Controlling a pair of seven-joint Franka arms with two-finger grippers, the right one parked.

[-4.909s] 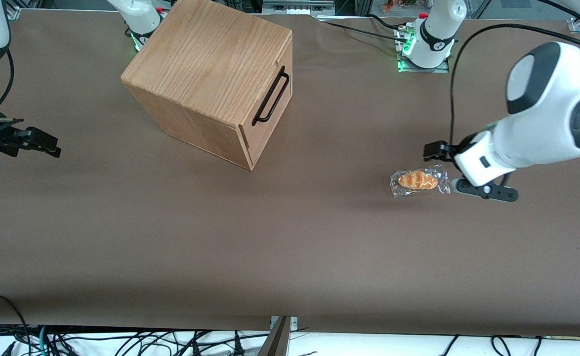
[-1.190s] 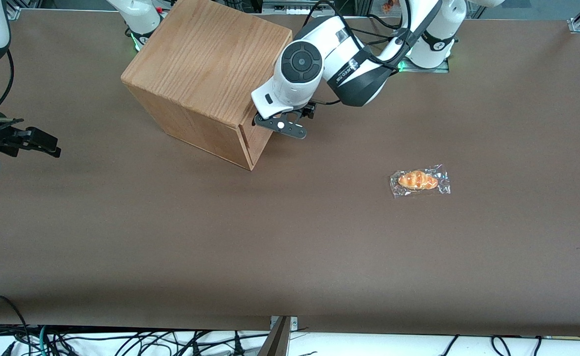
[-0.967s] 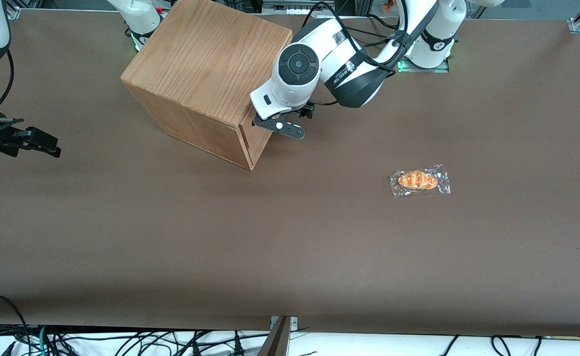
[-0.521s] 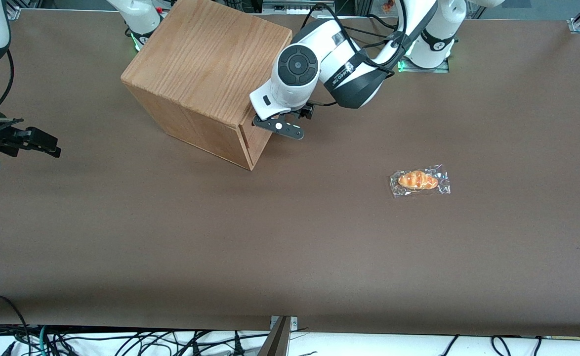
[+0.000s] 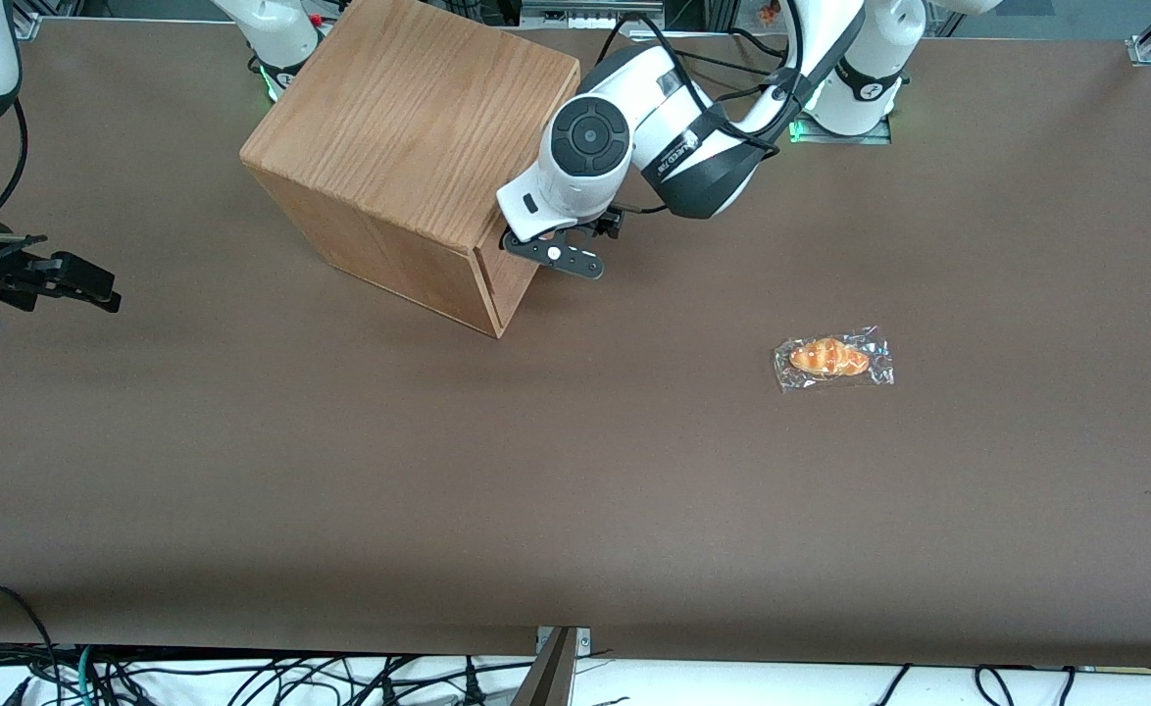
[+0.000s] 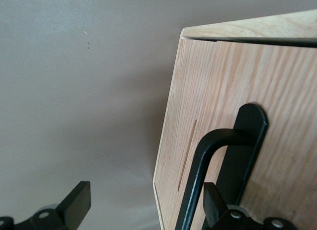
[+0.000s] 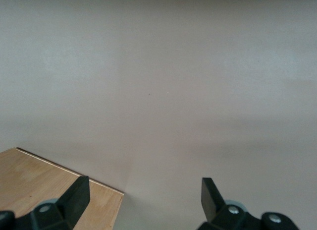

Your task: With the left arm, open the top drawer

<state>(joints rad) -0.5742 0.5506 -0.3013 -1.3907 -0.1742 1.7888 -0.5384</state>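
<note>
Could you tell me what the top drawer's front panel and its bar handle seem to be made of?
The top drawer front looks like light oak, unpainted, with visible grain. Its handle appears to be matte black metal, though coated plastic is possible. The gripper is open, straddling the handle.

The table (image 5: pixel 340 471) is a flat, unpatterned brown. The oak box (image 5: pixel 409 127) is warm light brown with fine darker grain lines running along its top. In the left wrist view the top drawer (image 6: pixel 277 91) has a paler oak front with soft straight grain, and its handle (image 6: pixel 218 170) is plain matte black. The left arm (image 5: pixel 674 118) is glossy white with a dark grey round joint cap and a dark band bearing white lettering. Its pincer (image 5: pixel 553 253), at the drawer front at about 3 o'clock from the box, is black with a small white dot. The wrapped pastry (image 5: pixel 830 358), at about 4 o'clock from the box, is golden orange with paler stripes, inside clear shiny film.
</note>
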